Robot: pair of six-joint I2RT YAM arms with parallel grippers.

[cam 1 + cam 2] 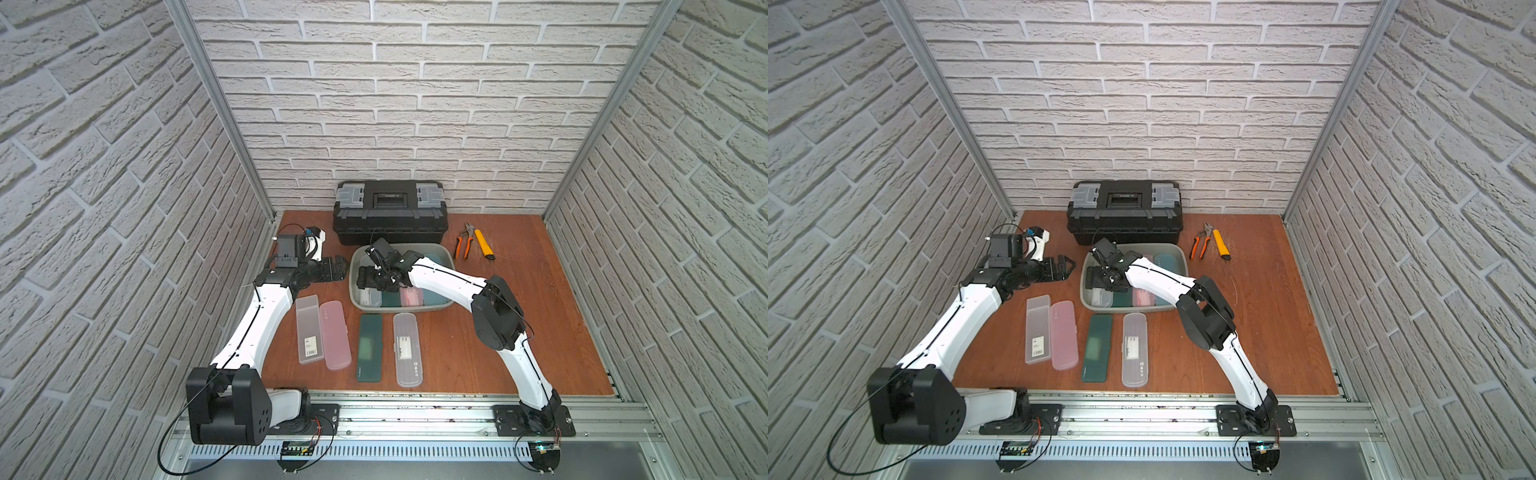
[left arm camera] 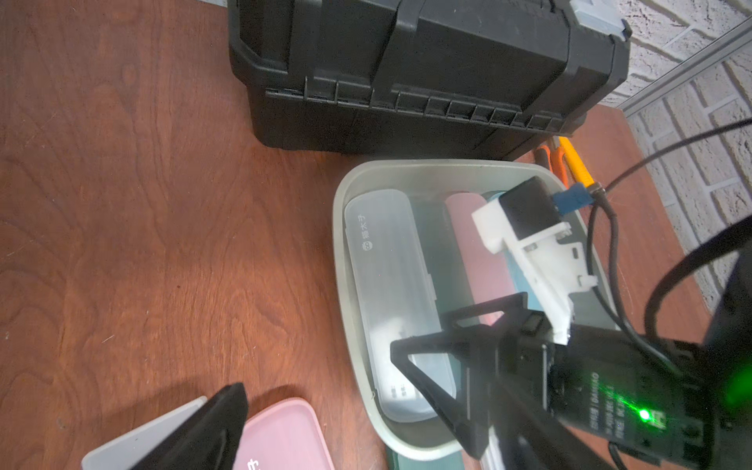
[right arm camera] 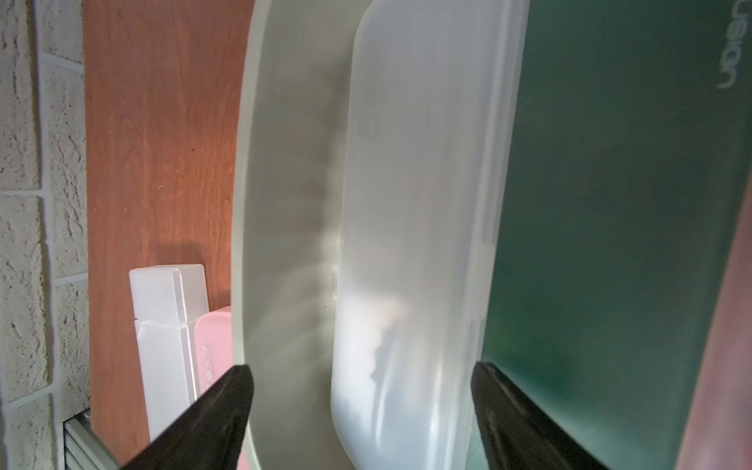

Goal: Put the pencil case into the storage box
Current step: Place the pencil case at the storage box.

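Inside the storage box (image 1: 415,308), the right fingers (image 3: 211,415) stand wide astride the frosted pencil case (image 3: 407,244), its long axis running between them. Left fingers (image 2: 219,427), wide and empty, hover beside the box.

- Frosted clear pencil case (image 2: 390,285) in the storage box (image 2: 339,244), left wrist view: a round logo, then 3 white Chinese characters along the lid.
- Black motor block (image 2: 602,401) beside it: "DAMIAO" in white; the finer lines next to it are too small to read.
- Dark green pencil case (image 3: 610,203), right wrist view: pale brand lettering, cut by the frame edge, not fully legible.
- Clear flat case (image 1: 309,328), lower middle of both top views: white barcode label (image 1: 314,348), digits too small.
- Rounded clear case (image 1: 408,365), to its right: white printed label (image 1: 405,347), unreadable.
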